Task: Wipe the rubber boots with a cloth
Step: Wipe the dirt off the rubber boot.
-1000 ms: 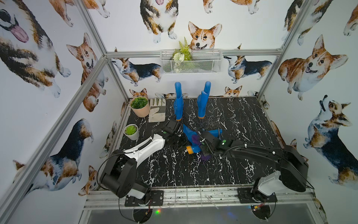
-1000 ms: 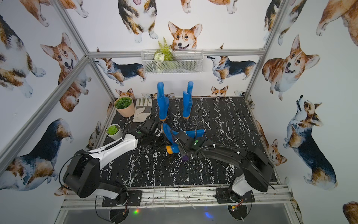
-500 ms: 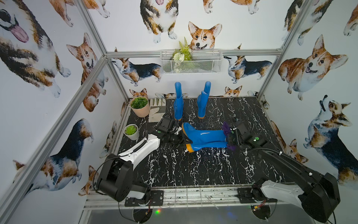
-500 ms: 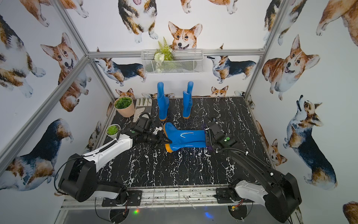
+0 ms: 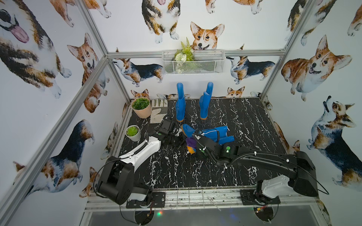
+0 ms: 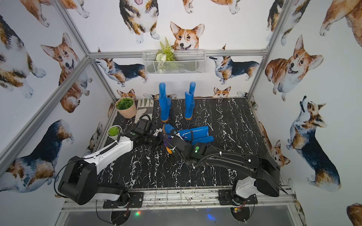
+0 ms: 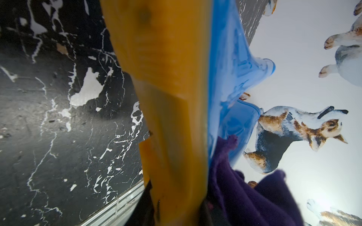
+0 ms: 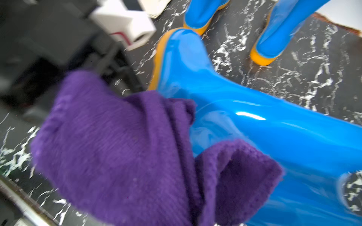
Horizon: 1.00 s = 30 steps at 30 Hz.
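Moved since half a second ago: your right gripper (image 5: 195, 141) and cloth (image 5: 190, 142), from the shaft mouths back to the sole end of the lying boots (image 5: 216, 133).
Both top views: two lying boots mid-worktop (image 5: 176, 172); two standing boots (image 5: 180, 104) by the rear edge; left gripper (image 5: 178, 140) at the soles, grip not discernible.
Left wrist: sole (image 7: 172, 97) close up, cloth beside it.
Right wrist: right gripper closed tight on the cloth, which drapes over a lying boot.
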Each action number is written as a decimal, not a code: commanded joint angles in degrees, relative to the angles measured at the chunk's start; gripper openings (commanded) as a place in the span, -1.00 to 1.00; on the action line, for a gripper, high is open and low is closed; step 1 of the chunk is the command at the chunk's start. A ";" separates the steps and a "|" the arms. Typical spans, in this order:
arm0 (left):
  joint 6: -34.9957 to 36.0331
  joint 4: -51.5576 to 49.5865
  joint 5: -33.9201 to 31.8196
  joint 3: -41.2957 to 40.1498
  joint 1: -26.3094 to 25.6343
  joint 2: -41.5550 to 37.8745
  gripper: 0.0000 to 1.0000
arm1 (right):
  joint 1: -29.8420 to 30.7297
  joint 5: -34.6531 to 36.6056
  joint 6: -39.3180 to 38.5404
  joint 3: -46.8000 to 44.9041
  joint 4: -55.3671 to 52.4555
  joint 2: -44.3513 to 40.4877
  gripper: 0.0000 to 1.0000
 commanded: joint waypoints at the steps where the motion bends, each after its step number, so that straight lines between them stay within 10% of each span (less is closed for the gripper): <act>1: 2.16 2.05 5.77 0.00 0.07 -0.88 -1.00 | -13.82 -0.79 4.73 -6.44 -6.95 -7.31 -1.00; 9: 17.12 -18.38 -9.54 9.40 -4.67 3.79 -1.00 | -51.51 -21.13 8.34 -18.81 -12.43 -29.02 -1.00; 12: 21.08 -23.03 -16.50 13.17 -8.50 7.88 -0.70 | -51.58 -21.34 8.48 -17.11 -13.90 -30.73 -1.00; 16: 25.60 -28.60 -27.24 19.17 -14.91 11.95 0.19 | -51.25 -25.53 10.16 -14.83 -14.33 -28.48 -1.00; 18: 27.41 -31.39 -32.80 21.90 -17.53 12.37 0.99 | -49.63 -25.52 10.71 -14.20 -13.90 -27.87 -1.00; 30: 27.77 -27.83 -44.75 14.37 -19.03 1.03 1.00 | -30.49 -24.04 13.93 -7.89 -5.13 -10.03 -1.00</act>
